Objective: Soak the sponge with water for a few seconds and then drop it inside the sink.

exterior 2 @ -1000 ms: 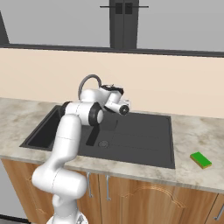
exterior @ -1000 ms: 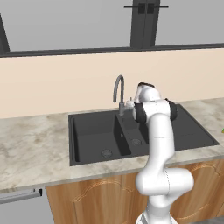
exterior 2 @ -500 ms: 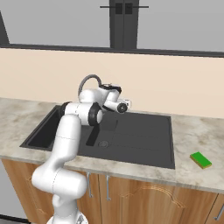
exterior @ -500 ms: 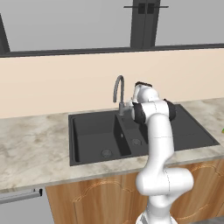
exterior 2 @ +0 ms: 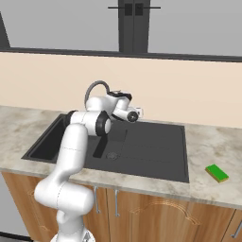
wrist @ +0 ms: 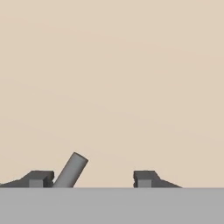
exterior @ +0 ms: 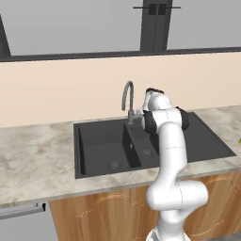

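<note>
Beige wall ahead of gripper [wrist: 93, 178], jaws spread and empty, faucet [exterior: 127, 100] lever [wrist: 71, 170] by one finger, sponge [exterior 2: 217, 173] far off on counter [exterior 2: 212, 146], no writing legible.

Sink [exterior 2: 156, 142] is matt black, looks like composite or coated metal, smooth with no glare; faucet [exterior: 127, 96] is dull grey brushed-looking metal, and the grey lever [wrist: 71, 170] in the hand view has the same satin finish. Counter [exterior: 37, 160] is speckled grey-beige stone, low sheen; cabinet fronts [exterior 2: 156, 217] are mid-brown wood grain, semi-matt, and the wall [wrist: 113, 78] is flat matt beige. Sponge [exterior 2: 217, 173] has a matt green top over a yellow foam-like layer; arm [exterior: 170, 155] is glossy white plastic with dark joints.
</note>
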